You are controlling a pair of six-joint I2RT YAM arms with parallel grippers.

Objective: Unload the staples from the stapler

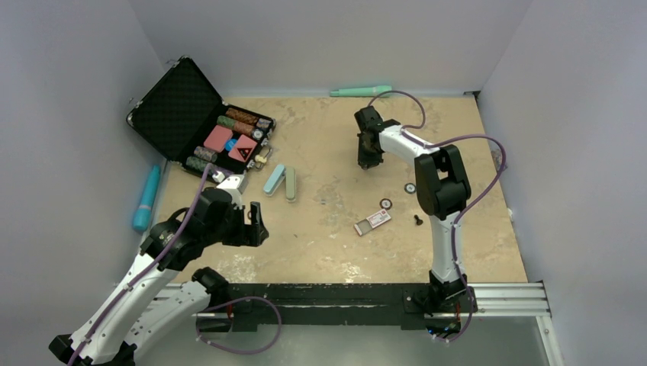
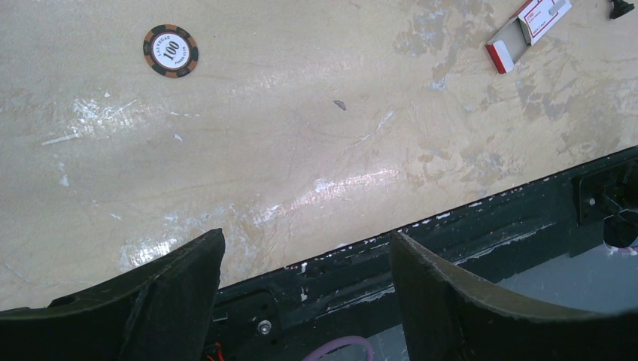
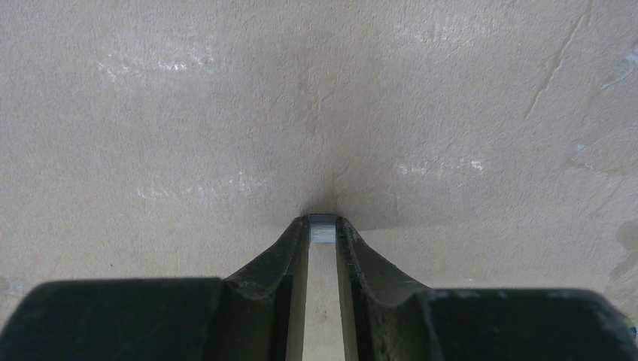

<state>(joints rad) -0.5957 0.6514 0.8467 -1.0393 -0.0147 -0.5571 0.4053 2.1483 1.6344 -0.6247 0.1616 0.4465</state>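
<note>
A small silvery block, by its look a staple strip (image 3: 322, 230), sits clamped between the nearly closed fingertips of the right gripper (image 1: 369, 158). The gripper is pressed low against the tabletop (image 1: 336, 252), in the upper centre of the top view. The likely stapler (image 1: 281, 182), a pale blue and green pair lying side by side, is left of centre, well apart from that claw. The left gripper (image 2: 307, 239) hangs at lower left over the table's near edge, jaws wide apart and empty. I judge the strip to be out of the stapler and now being handled on the table. The next move calls for a firm pinch and a straight lift, so the staples do not scatter.
</note>
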